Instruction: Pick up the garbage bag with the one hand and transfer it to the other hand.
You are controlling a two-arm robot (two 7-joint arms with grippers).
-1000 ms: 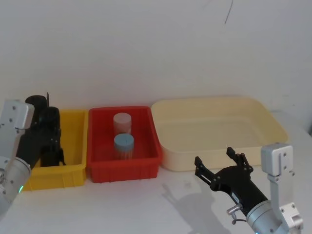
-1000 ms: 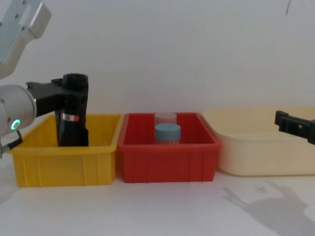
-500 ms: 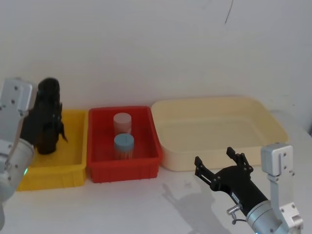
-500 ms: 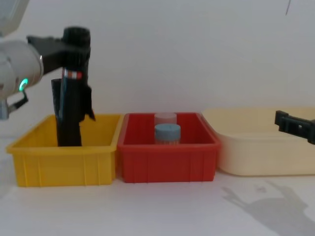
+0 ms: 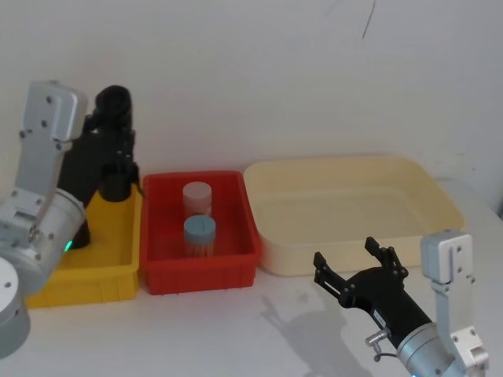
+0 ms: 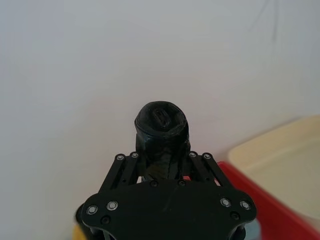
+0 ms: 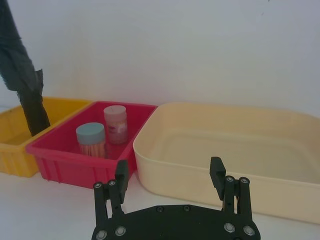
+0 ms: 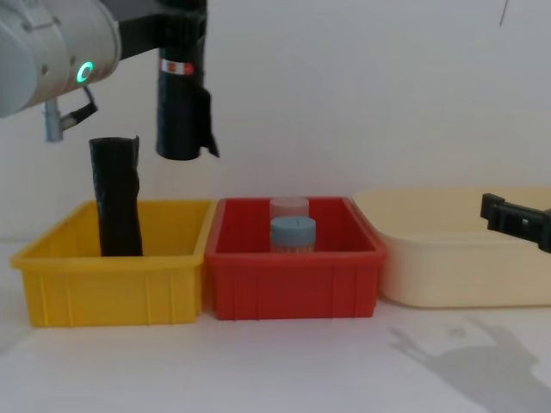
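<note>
Left gripper [image 8: 179, 24]: black linkage fingers clamped on the upper end of the garbage bag [image 8: 181, 95]; silver cylindrical arm with a green glowing ring
Garbage bag: black cylindrical roll of thin, glossy plastic, held upright in the air above the yellow bin [image 8: 112, 284], on the side next to the red bin [image 8: 293, 288]; its narrow red-and-white label band [image 8: 178, 66] sits just below the fingers; a loose flap juts from its lower edge
Right gripper [image 5: 346, 255]: slim black fingers spread apart and holding nothing; low over the white table, in front of the cream tub [image 8: 456, 267]
Yellow bin: rigid plastic; a plain wrinkly black roll [image 8: 116, 198] stands upright inside
Red bin: ribbed plastic; a blue-lidded jar [image 8: 294, 232] stands in front of a pink-lidded jar [image 5: 197, 196]
Cream tub: wide, shallow, with rounded corners
</note>
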